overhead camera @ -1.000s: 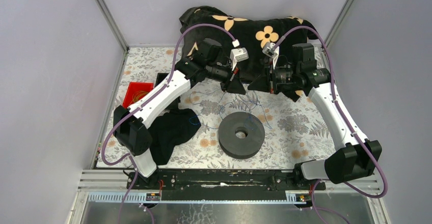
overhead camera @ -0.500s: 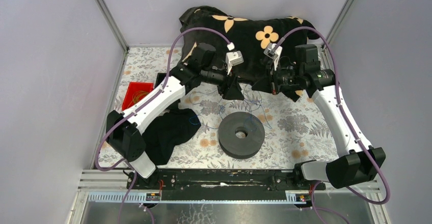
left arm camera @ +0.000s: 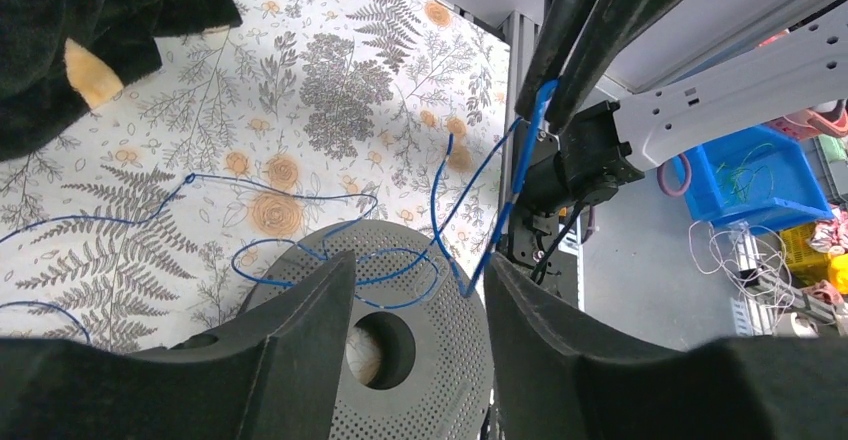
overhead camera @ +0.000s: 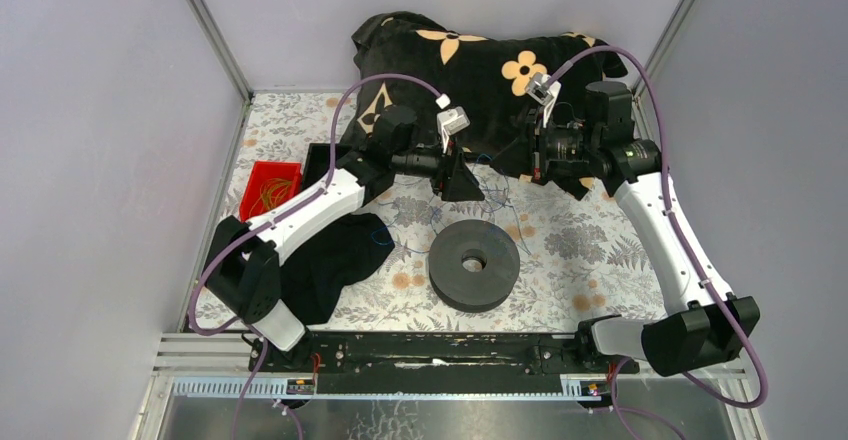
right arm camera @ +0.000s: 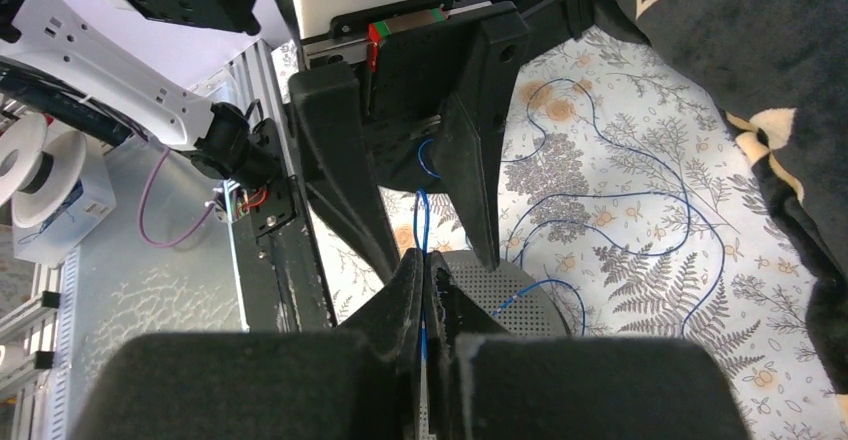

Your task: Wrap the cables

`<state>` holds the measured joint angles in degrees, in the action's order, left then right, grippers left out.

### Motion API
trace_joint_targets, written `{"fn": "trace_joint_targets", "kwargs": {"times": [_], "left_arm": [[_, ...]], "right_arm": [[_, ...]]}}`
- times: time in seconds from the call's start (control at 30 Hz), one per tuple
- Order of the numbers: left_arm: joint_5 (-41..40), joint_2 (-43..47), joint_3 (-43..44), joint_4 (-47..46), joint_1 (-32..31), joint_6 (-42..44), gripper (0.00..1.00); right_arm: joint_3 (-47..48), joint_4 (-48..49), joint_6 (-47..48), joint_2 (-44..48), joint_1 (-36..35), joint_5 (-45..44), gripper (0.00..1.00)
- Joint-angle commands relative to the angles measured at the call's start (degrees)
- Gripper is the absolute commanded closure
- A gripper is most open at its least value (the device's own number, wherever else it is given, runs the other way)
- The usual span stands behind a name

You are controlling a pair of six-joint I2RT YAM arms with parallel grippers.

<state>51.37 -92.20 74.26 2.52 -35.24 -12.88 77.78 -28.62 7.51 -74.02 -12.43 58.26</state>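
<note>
Fingers (right arm camera: 395,305) of the right gripper (right arm camera: 428,270) are pressed tight together on one strand of the thin blue cables (left arm camera: 520,165), pinching it in the air above the far side of the big black perforated disc-shaped spool (overhead camera: 445,260). From that pinch the strand slants down to the spool, where a few slack loops lie across its top face beside the centre hole. More loose blue loops sprawl over the flower-printed tablecloth (overhead camera: 580,250) beyond the spool and off to its far left and far right. The left gripper (left arm camera: 418,265) hangs beyond the spool too, just left of the right gripper and pointing toward it. Its two fingers are spread wide with the pinched strand between their tips. Directly behind both grippers, farther from the spool, a rumpled black blanket with tan flowers (overhead camera: 470,60) is heaped against the back wall. A crumpled plain black cloth (overhead camera: 330,260) lies to the left of the spool, with one blue loop at its near edge. Farther left of the spool sits a small red tray (overhead camera: 252,200) holding a tangle of orange-yellow wire. Thick purple cords (overhead camera: 350,100) arch over both arms above the far side of the spool.
</note>
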Motion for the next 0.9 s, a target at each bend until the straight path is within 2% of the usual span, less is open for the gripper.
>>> {"fn": "trace_joint_targets", "kwargs": {"times": [0.0, 0.1, 0.2, 0.3, 0.33, 0.4, 0.53, 0.63, 0.73, 0.87], "left_arm": [[1.4, 0.6, -2.6, -14.7, 0.4, -8.5, 0.48], [2.4, -0.1, -3.2, -18.4, 1.1, -11.9, 0.6], [3.3, -0.4, -3.4, -20.6, 2.2, -13.8, 0.76], [4.5, 0.0, -3.1, -19.1, 3.3, -11.9, 0.96], [4.7, 0.3, -2.5, -16.6, 3.7, -10.0, 1.0], [3.9, 1.0, 0.3, -6.7, 4.0, -2.4, 1.0], [2.3, 0.0, 9.1, 16.1, 3.7, 13.3, 1.0], [0.6, -2.7, 16.0, 29.8, 2.9, 20.7, 1.0], [-0.7, -4.1, 19.6, 35.7, 1.8, 22.8, 1.0], [-0.4, -4.1, 19.5, 36.4, 0.3, 22.5, 1.0]], "right_arm": [[-1.5, 6.1, -5.0, 2.1, -0.1, 3.4, 1.0], [-2.4, 6.2, -5.0, 2.3, 0.0, 3.6, 1.0], [-3.4, 6.5, -4.9, 2.7, 0.3, 3.5, 1.0], [-3.5, 5.8, -4.1, 3.0, 1.7, 2.9, 1.0], [-3.4, 5.2, -3.6, 3.0, 2.4, 2.3, 1.0], [-2.9, 3.0, -0.6, 3.0, 3.5, 0.8, 1.0], [-0.9, -6.1, 12.1, 1.8, 3.7, -2.5, 0.99], [2.3, -14.8, 20.7, -1.1, 3.6, -1.2, 0.92], [4.1, -18.2, 22.9, -3.2, 3.5, 2.1, 0.84], [3.0, -14.6, 19.6, -3.8, 3.5, 5.9, 0.77]]}}
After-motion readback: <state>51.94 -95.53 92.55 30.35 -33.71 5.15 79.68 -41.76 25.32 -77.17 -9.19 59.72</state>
